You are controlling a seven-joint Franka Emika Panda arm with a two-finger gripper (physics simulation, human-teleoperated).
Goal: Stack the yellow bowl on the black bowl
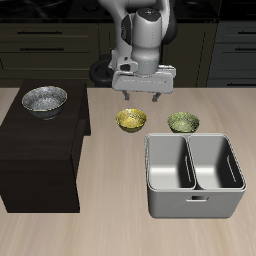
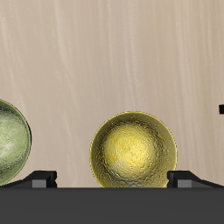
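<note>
The table (image 1: 110, 235) is seen to carry, in descending order of size, a dark cabinet (image 1: 40, 150), a grey two-compartment caddy (image 1: 195, 200), the black bowl (image 1: 45, 99), and two small bowls. The black bowl is set on top of the dark cabinet, well apart from the other bowls. The yellow bowl (image 1: 131, 121) is placed on the bare table surface, just behind the caddy and beside the cabinet; the green-tinted bowl (image 1: 183, 122) is found near it, also behind the caddy. The gripper (image 1: 141, 97) is held above the yellow bowl, and its fingers are spread wide, with nothing held between them. In the wrist view the yellow bowl (image 2: 133, 150) is framed between the two fingertips (image 2: 41, 178), so alignment is judged to be close. The bowl is expected to be light, rigid and smooth, hence somewhat slippery. A grasp on the rim wall is advised, one finger inside and one outside, since the full width appears too great for the jaws.
</note>
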